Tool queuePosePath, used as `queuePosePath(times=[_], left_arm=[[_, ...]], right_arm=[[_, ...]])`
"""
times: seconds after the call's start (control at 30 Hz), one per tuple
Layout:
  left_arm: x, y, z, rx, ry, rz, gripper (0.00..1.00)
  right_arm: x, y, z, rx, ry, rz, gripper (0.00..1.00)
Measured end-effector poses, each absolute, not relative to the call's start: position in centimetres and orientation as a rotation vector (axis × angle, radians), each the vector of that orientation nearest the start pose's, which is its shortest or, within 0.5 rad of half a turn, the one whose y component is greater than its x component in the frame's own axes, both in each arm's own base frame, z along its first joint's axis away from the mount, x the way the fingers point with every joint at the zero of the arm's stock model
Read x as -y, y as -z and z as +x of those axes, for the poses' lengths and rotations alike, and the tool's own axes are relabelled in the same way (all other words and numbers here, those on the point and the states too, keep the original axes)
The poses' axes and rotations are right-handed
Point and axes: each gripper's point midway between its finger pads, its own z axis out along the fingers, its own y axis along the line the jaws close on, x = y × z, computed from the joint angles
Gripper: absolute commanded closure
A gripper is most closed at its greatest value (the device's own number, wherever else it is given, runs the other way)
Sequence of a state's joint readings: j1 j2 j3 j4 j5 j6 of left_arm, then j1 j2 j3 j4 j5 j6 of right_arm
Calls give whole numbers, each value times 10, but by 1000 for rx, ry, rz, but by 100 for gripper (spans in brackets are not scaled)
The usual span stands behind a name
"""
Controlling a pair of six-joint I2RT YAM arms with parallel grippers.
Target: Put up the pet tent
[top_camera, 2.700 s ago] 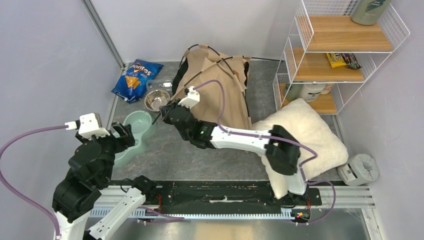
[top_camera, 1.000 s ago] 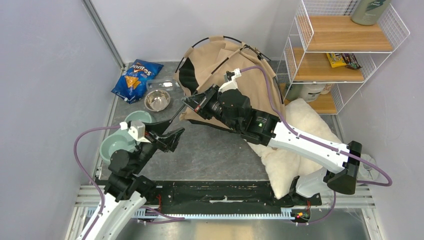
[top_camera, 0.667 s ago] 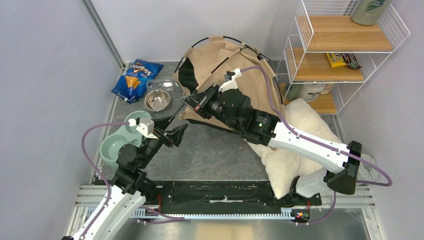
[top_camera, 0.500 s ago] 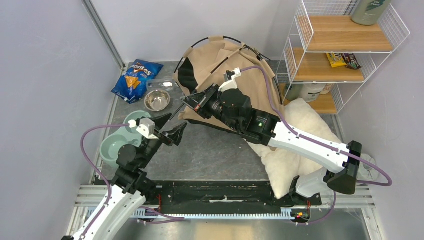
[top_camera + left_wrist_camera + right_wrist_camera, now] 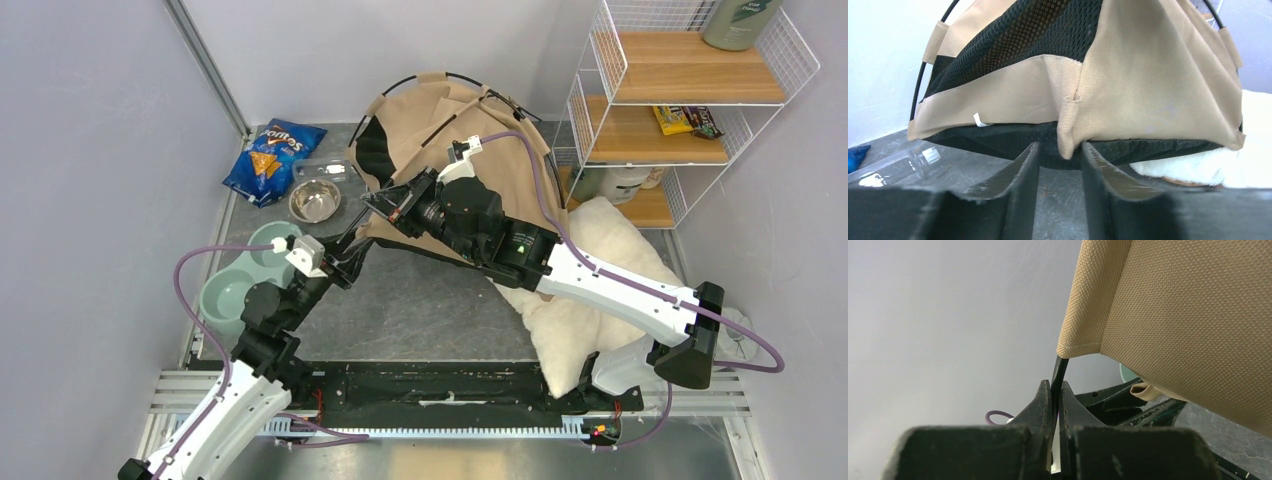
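The pet tent (image 5: 430,120), tan canvas with black mesh and thin black poles, stands half raised at the back of the table. My right gripper (image 5: 380,204) is at its front left edge. In the right wrist view the right gripper (image 5: 1057,386) is shut on a black pole (image 5: 1060,367) that comes out of the canvas hem. My left gripper (image 5: 350,258) reaches in low from the left. In the left wrist view the left gripper (image 5: 1060,146) is partly open, and a tan corner sleeve (image 5: 1068,140) hangs between the fingertips, close to the right finger (image 5: 1100,175).
A white fluffy pillow (image 5: 610,255) lies right of the tent, under my right arm. A Doritos bag (image 5: 268,158), a clear bottle (image 5: 898,162), a steel bowl (image 5: 315,200) and a green double bowl (image 5: 235,290) sit on the left. A wire shelf (image 5: 690,100) stands at the back right.
The right arm has lifted the tent from a flat heap and now holds still. The left gripper has moved forward to the tent's corner, and its jaws have narrowed around the sleeve.
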State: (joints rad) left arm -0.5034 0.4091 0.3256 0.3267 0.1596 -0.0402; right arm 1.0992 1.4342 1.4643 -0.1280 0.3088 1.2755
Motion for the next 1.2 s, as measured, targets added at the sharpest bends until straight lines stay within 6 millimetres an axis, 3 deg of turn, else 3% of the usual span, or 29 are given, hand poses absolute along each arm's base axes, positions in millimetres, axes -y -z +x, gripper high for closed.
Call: queuePosePath(times=[0.03, 0.27, 0.53, 0.97, 1.2], left_arm=[[159, -278, 228, -1273, 567, 442, 81], [158, -288, 222, -1233, 574, 441, 98], [159, -291, 217, -1218, 586, 452, 98], [156, -286, 201, -1227, 608, 485, 98], [154, -284, 197, -1235, 607, 486, 98]], right_arm=[[-419, -406, 231, -1862, -1481, 433, 100], [-418, -406, 232, -1860, -1478, 435, 100], [-417, -405, 234, -1854, -1457, 423, 100], [-397, -398, 261, -1746, -1190, 336, 100], [-396, -389, 265, -1741, -1110, 294, 100]])
